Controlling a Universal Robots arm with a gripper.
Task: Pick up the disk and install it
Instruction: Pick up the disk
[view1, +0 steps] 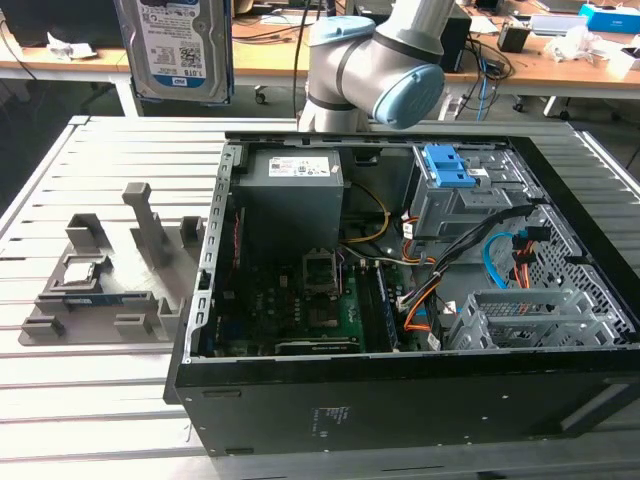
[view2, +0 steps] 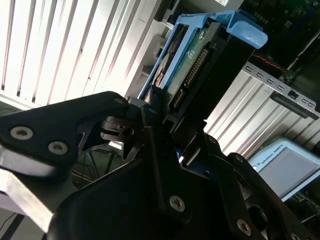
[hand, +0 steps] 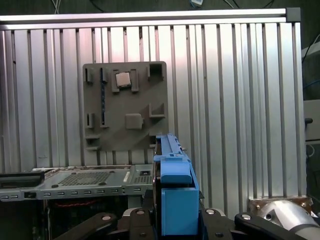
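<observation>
End effector (hand: 177, 222) pinches the disk (view1: 175, 50) over the slatted table (view1: 90, 420); grey fixture tray (view1: 100, 295) beside open computer case (view1: 400, 400).

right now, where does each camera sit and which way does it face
Exterior view: off the arm, looking down into the open computer case, arm behind it.
Second wrist view: on the wrist, looking along the gripper, shut on the disk.
First wrist view: on the wrist, looking past the disk to the grey tray.
Shared: all three show the disk.
</observation>
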